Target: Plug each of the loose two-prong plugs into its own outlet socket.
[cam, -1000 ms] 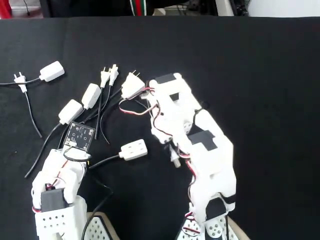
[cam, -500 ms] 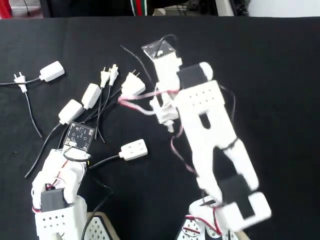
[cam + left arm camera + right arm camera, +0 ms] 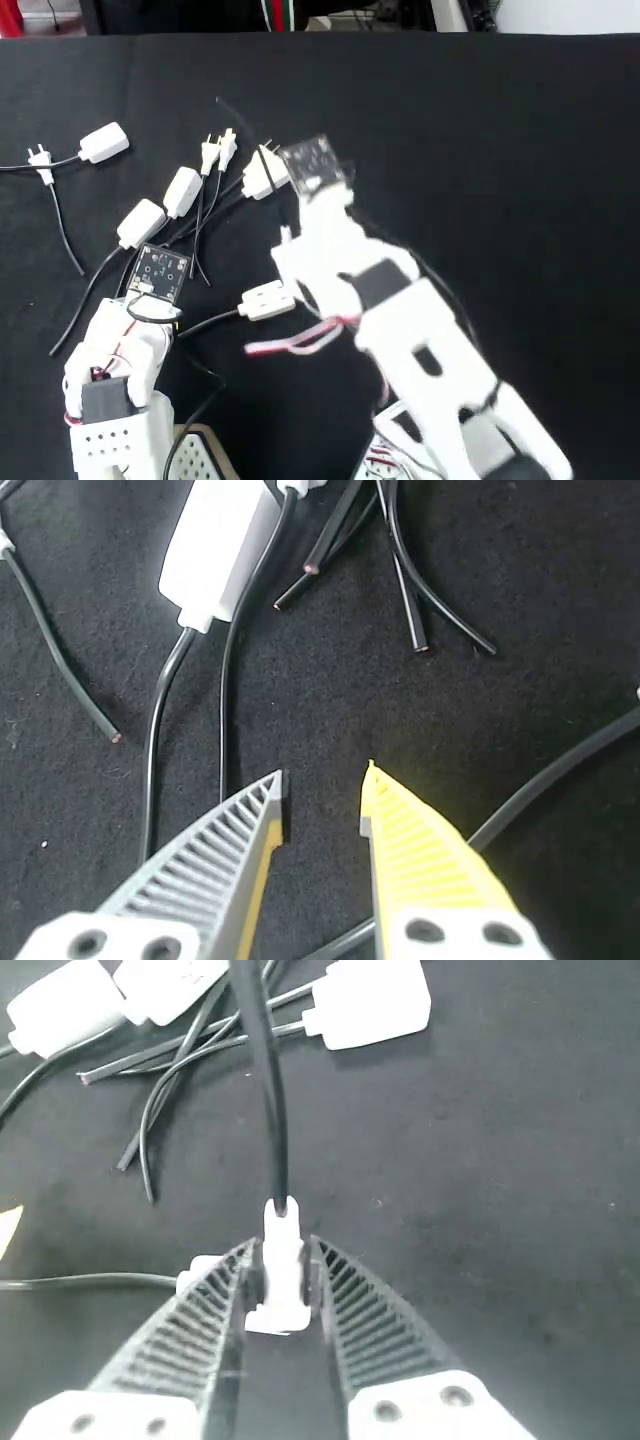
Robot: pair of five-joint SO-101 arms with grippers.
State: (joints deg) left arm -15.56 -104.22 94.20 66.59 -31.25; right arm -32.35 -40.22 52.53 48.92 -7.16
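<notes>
Right gripper (image 3: 283, 1249): fingers clamped on a white two-prong plug (image 3: 282, 1222), whose black cord (image 3: 266, 1090) runs away from the wrist over the black table (image 3: 520, 150). We see an outlet socket (image 3: 194, 1272) peeking out just beside one finger; we cannot tell whether the prongs touch it. In the high view this socket (image 3: 262, 300) lies near the table's middle, partly under the right arm (image 3: 400, 320). Left gripper (image 3: 322, 780): fingers apart, nothing between them, above loose cords near another socket (image 3: 215, 545). Further loose plugs (image 3: 218, 150) lie grouped beyond.
</notes>
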